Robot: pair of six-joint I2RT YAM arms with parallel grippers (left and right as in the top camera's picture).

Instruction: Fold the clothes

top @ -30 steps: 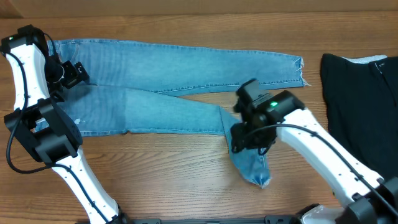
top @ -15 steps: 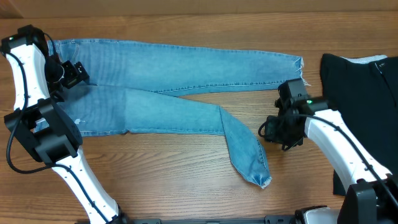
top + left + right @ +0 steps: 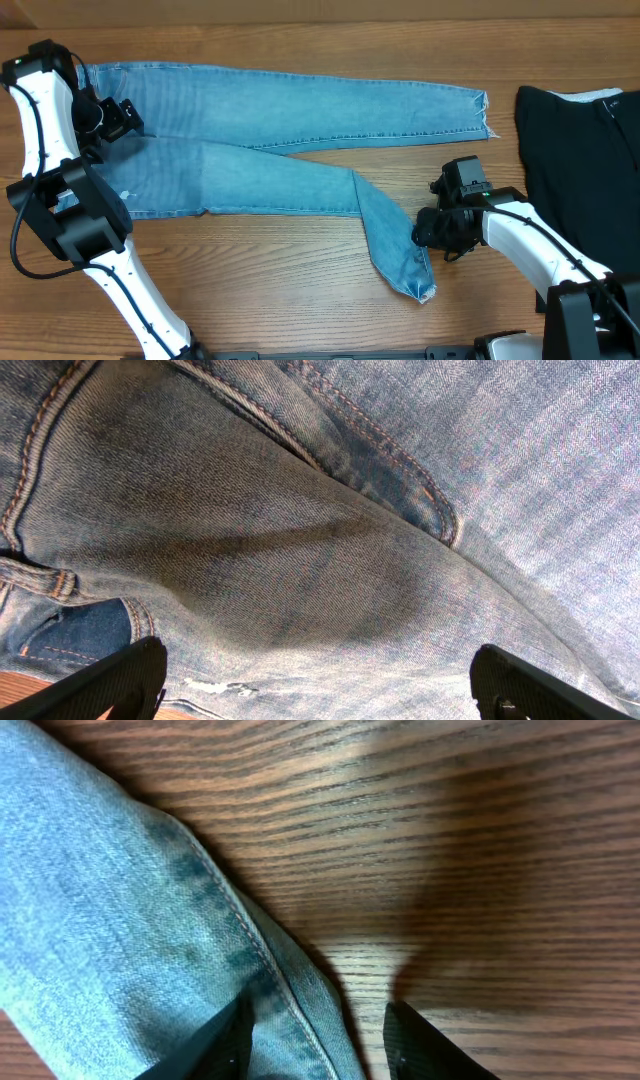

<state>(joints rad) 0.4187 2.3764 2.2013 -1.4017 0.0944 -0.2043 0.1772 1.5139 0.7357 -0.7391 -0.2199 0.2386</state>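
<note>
The light blue jeans lie flat, waist at the left. One leg runs straight to the right. The other leg bends down to a frayed hem. My left gripper hovers over the waist area. In the left wrist view it is wide open above the denim fly and a front pocket. My right gripper is at the right edge of the bent leg. In the right wrist view its fingers are open and straddle the leg's seamed edge.
A large black garment lies at the far right, with a bit of white cloth at its top edge. Bare wooden table shows below the jeans and between the jeans and the black garment.
My right gripper left the bent leg, swung out to the right, then came back down-left to the leg's right edge. The jeans and my left arm have not moved.
</note>
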